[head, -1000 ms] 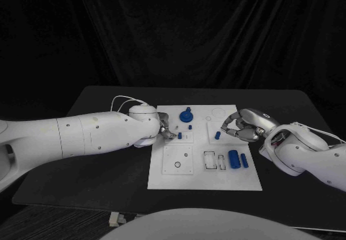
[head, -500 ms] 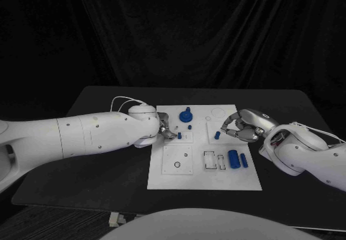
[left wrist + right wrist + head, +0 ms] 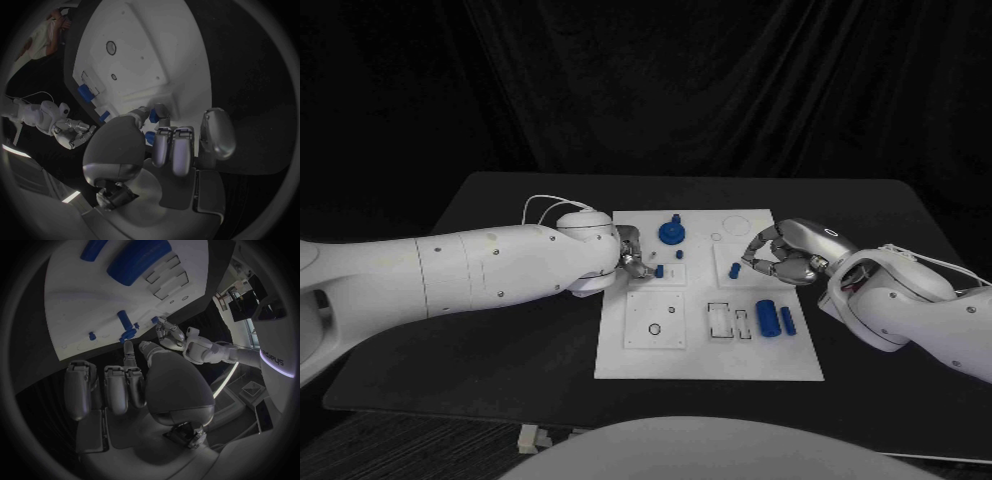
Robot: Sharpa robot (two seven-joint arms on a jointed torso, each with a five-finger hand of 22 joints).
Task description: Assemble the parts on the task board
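The white task board lies mid-table. My left hand is at its left edge, and its thumb and a fingertip pinch a small blue peg at the board's raised block. My right hand hovers over the board's right side with its fingers curled and apart, holding nothing, just short of an upright blue peg. A round blue part stands at the board's far end. A thick blue cylinder and a slim blue bar lie near its right edge.
The board has rectangular slots and a square plate with a round hole on its near half. Bare black table surrounds the board. A white cable loops above my left wrist.
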